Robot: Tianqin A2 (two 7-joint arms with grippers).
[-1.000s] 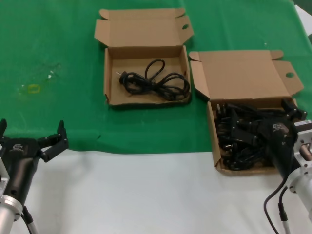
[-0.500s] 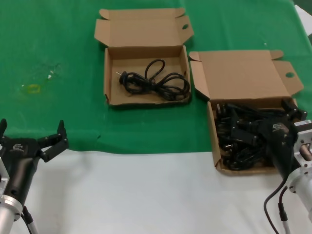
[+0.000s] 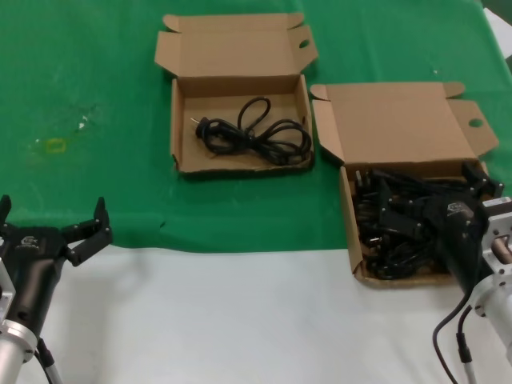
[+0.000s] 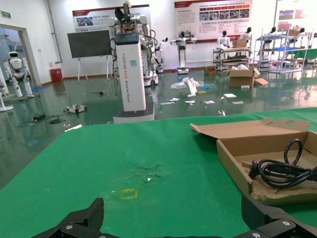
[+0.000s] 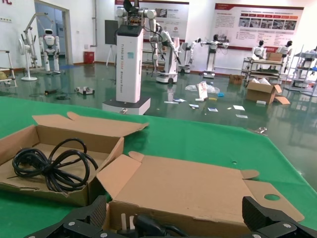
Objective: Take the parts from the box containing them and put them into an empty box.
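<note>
Reaching Into the Full Box

Hovering spread over the cords [image 3: 400, 228] in the near box [image 3: 350, 220], the right end effector [image 3: 436, 204] must close next. Left end effector [image 3: 50, 224] waits open. Farther box [image 3: 178, 120] holds one cord [image 3: 252, 132]

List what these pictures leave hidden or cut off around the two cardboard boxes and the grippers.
- Head view: the right gripper and its black wrist cover part of the pile of black power cords, so whether it grips one cannot be told.
- Right wrist view: the bottom picture edge cuts off most of the cords in the full brown cardboard box.
- Left wrist view: the picture edge crops the far brown cardboard box holding one cord.
- Left gripper: idle, open.
</note>
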